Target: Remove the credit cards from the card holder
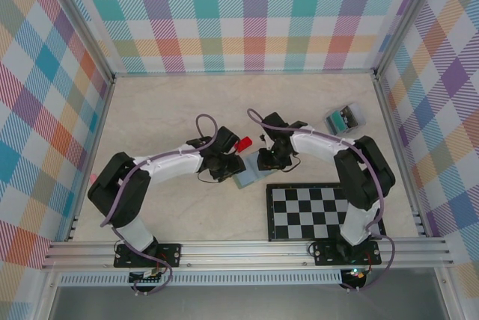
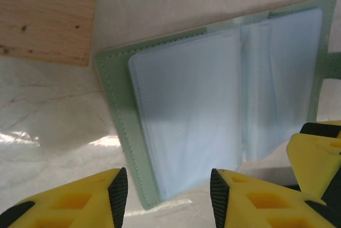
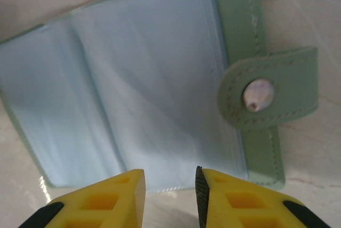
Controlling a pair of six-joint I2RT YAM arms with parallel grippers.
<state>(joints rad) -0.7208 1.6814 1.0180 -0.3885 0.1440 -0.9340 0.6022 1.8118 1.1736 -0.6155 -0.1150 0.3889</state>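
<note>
**A:** So, from the top camera, where does the card holder [image 1: 248,178] lie?

**B:** It lies open on the table [image 1: 150,118], just beyond the far left corner of the checkerboard [image 1: 314,211]. The left gripper [image 1: 224,167] is at its left side and the right gripper [image 1: 271,157] at its right side. Both are equally near. The long axis of the holder runs from one gripper to the other.

**A:** And from the left wrist?

**B:** The card holder [image 2: 213,105] is directly ahead of the left gripper [image 2: 168,193]. Its long side goes across the view, a little tilted. The jaws stand well apart. The near edge of the left panel, the one away from the tab, lies between the two fingertips. Nothing is clamped.

**A:** The right wrist, then?

**B:** There the card holder [image 3: 133,89] is also straight ahead, with the snap tab [image 3: 266,95] folded out to the right. The right gripper [image 3: 170,185] is at the near edge of the panel beside the tab. Its jaws have only a narrow gap. I cannot tell if they pinch a sleeve.

**A:** Do you see any cards?

**B:** No, the blue-grey sleeves are cloudy. I judge that the next move depends on which way the sleeve mouths face, and this I cannot read.
</note>
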